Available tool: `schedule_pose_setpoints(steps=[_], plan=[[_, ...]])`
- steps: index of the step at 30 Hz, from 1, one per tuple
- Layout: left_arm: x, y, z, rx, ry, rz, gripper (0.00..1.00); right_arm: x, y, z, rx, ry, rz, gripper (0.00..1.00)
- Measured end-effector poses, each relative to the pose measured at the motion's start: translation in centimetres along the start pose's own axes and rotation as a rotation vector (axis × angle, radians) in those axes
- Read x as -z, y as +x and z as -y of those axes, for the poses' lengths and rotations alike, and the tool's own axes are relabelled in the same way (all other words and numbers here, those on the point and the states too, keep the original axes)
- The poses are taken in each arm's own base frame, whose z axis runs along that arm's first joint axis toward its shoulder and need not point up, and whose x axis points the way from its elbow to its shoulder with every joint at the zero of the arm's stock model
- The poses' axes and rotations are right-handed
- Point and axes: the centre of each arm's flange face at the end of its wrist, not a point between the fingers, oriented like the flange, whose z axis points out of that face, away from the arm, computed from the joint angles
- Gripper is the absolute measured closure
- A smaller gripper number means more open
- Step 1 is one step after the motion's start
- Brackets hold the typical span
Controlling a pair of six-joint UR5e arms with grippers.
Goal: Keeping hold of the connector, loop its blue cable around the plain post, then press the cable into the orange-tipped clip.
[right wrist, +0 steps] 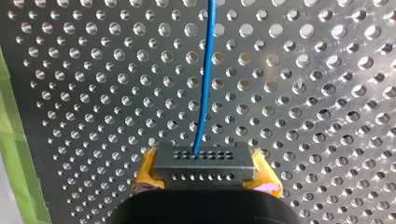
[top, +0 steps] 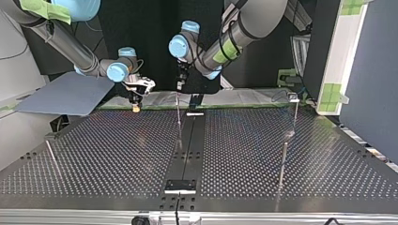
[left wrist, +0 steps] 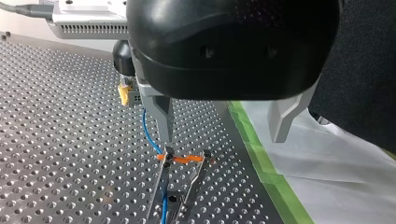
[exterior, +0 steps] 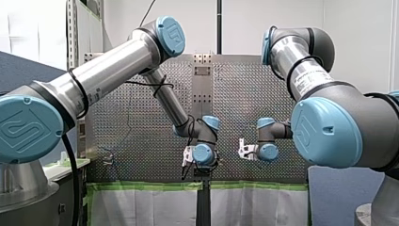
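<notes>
In the right wrist view my right gripper is shut on the grey connector, held between yellow pads. The blue cable runs straight away from it over the perforated plate. In the left wrist view my left gripper is open, its metal fingers wide apart and holding nothing. One fingertip hovers just above the orange-tipped clip. The blue cable comes from my right gripper, passes that clip's tip and runs on along its stem. In the top view my left gripper hangs over a thin upright.
The perforated table carries slim metal posts at the top view's left and right. A green tape strip marks the plate's edge, with a white sheet beyond it. A black centre strip crosses the table.
</notes>
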Motion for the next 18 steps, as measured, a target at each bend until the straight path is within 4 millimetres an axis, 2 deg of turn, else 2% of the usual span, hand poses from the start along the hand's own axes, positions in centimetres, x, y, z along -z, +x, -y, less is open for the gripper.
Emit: schedule_pose_setpoints(steps=[14,18], plan=[[0.05,0.02,0.03,-0.001,-0.001,-0.001,0.0,-0.01,-0.01,-0.01,0.0,0.0,-0.001,0.98],[0.59,0.09,0.22,-0.012,0.001,-0.008,0.0,0.0,0.01,-0.02,0.0,0.0,0.0,0.98]])
